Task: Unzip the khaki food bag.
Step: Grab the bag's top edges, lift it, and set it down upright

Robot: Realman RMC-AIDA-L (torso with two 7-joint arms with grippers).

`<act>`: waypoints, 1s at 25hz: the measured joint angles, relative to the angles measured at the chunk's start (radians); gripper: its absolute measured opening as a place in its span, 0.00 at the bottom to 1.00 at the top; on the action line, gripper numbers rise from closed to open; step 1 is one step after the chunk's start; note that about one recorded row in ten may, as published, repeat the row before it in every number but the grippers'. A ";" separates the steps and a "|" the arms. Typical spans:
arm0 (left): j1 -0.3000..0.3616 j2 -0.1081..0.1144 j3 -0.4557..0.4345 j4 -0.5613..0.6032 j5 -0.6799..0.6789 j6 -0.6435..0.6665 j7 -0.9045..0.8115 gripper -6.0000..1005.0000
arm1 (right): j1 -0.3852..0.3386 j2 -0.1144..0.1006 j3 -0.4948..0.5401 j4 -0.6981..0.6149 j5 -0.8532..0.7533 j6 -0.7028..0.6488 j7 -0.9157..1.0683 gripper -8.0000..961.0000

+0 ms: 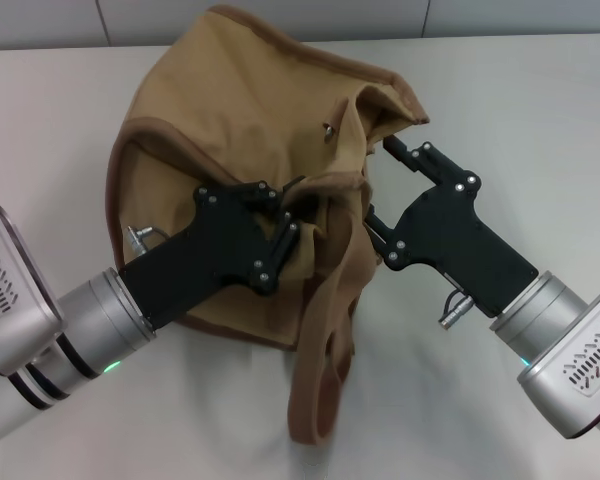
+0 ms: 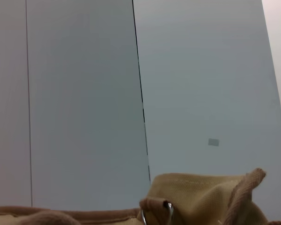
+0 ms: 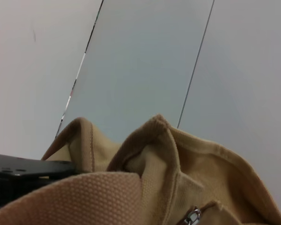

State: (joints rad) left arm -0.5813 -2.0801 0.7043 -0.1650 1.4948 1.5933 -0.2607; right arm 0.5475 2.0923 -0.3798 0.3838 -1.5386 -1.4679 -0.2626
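Tan canvas, brown-trimmed: the khaki food bag [image 1: 230, 150] lies slumped and crumpled on the pale table [image 1: 540, 110], mid-field, handles [image 1: 325, 340] trailing toward the robot. A metal zipper pull [image 3: 193, 216] shows in the right wrist view, low among the folds; a metal ring [image 2: 168, 211] shows at the fabric edge in the left wrist view.

Left gripper [image 1: 290, 215] is at the bag's centre, fingers pressed into a bunched fold near the top seam; appears clamped on fabric, though the tips are partly buried. Right gripper [image 1: 380, 185] reaches in from the right side at the bag's upper edge; its fingers are apart, visible beside the cloth.

Judgement: step in hand is anchor and pull. To do it well, the left should hold the canvas taut along the zip line while the right takes the pull tab only, not cloth. Slack fabric will likely jam the slider.
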 joint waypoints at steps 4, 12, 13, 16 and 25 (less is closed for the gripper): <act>0.001 0.000 0.000 -0.002 0.000 -0.004 0.000 0.06 | 0.000 0.000 0.001 0.001 -0.001 0.000 0.000 0.58; 0.003 0.000 -0.001 -0.002 0.000 -0.005 0.000 0.06 | -0.002 0.000 0.000 0.002 -0.026 0.000 -0.005 0.36; 0.003 0.000 -0.001 -0.002 0.000 -0.005 0.000 0.06 | -0.002 0.000 -0.002 0.001 -0.026 0.000 -0.006 0.33; 0.004 0.000 -0.003 -0.002 0.000 -0.003 0.000 0.06 | -0.004 0.000 -0.002 -0.003 -0.026 0.000 -0.007 0.20; 0.020 0.000 -0.035 -0.002 -0.007 0.033 -0.009 0.06 | -0.004 0.000 0.001 -0.009 -0.026 0.037 -0.004 0.01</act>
State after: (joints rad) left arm -0.5609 -2.0801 0.6695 -0.1673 1.4882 1.6264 -0.2693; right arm 0.5440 2.0924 -0.3788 0.3748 -1.5648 -1.4309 -0.2661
